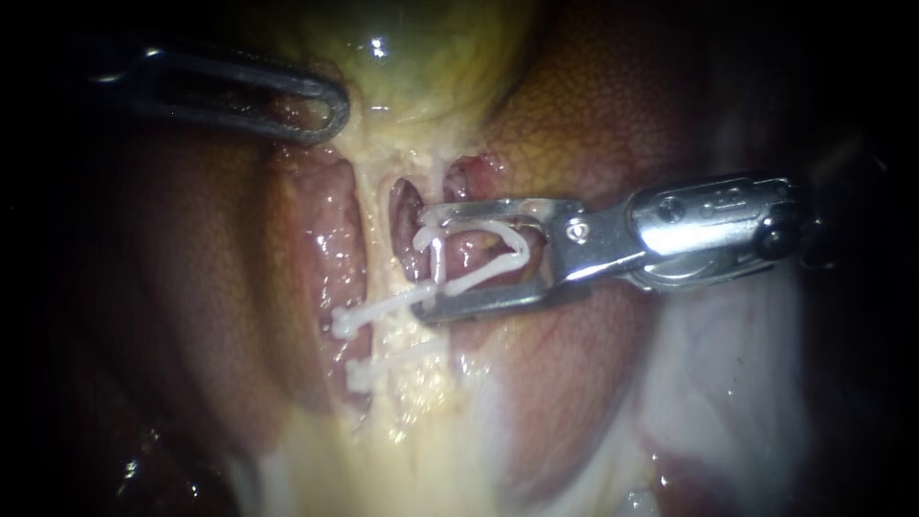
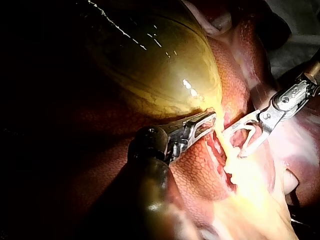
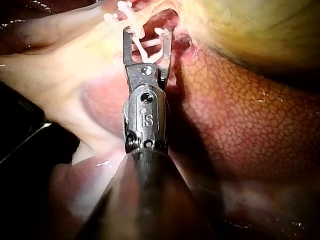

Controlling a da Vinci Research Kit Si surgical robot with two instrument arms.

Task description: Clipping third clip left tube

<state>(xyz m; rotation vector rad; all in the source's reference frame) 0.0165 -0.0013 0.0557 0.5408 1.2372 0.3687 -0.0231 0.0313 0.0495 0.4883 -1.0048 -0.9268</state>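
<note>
Reaching left tube, right instrument cradled third clip in wide jaws, clip unclosed, gallbladder-side of two seated clips. Left instrument clenched gallbladder. Remaining, likely: squeeze, release.

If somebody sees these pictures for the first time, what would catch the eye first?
The shiny right instrument, coming in from the right of the endoscope view, holds an open white clip at the pale tube. Just below, two closed clips already cross that tube, and the yellow-green gallbladder glistens above.
</note>
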